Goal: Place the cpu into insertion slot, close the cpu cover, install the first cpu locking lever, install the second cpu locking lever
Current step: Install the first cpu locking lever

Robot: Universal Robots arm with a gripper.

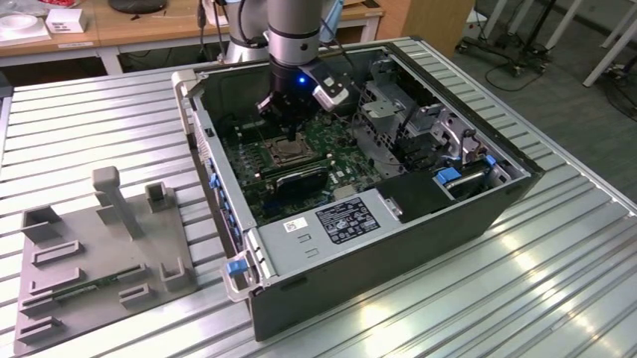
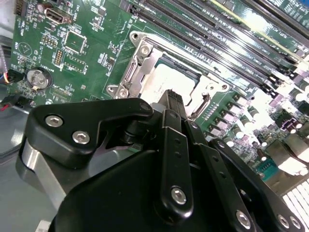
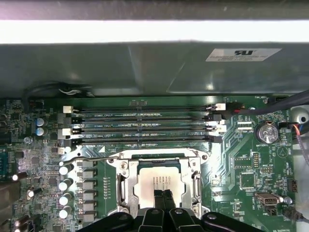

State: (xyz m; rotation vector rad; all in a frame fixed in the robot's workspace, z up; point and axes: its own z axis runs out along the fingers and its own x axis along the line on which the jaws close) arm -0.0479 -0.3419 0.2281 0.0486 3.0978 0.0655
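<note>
The cpu [image 3: 154,176] [image 2: 161,77], a pale square chip, lies in the insertion slot [image 1: 282,154] on the green board inside the open computer case. The silvery cpu cover [image 3: 124,181] [image 2: 140,60] lies down flat around it, and the chip shows through its window. A thin wire locking lever [image 3: 96,155] runs along the socket's edge beside the memory slots. My gripper [image 3: 163,195] [image 2: 173,96] [image 1: 289,138] is shut, its two black fingertips pressed together directly over the cpu's near edge. Whether they touch the chip I cannot tell.
Long black memory slots [image 3: 145,128] lie just beyond the socket. A coin battery [image 3: 265,131] and capacitors [image 3: 63,183] flank it. The case walls [image 1: 214,160] and a drive cage [image 1: 398,127] close in around the arm. A grey fixture plate [image 1: 100,246] sits on the ribbed table at the exterior view's left.
</note>
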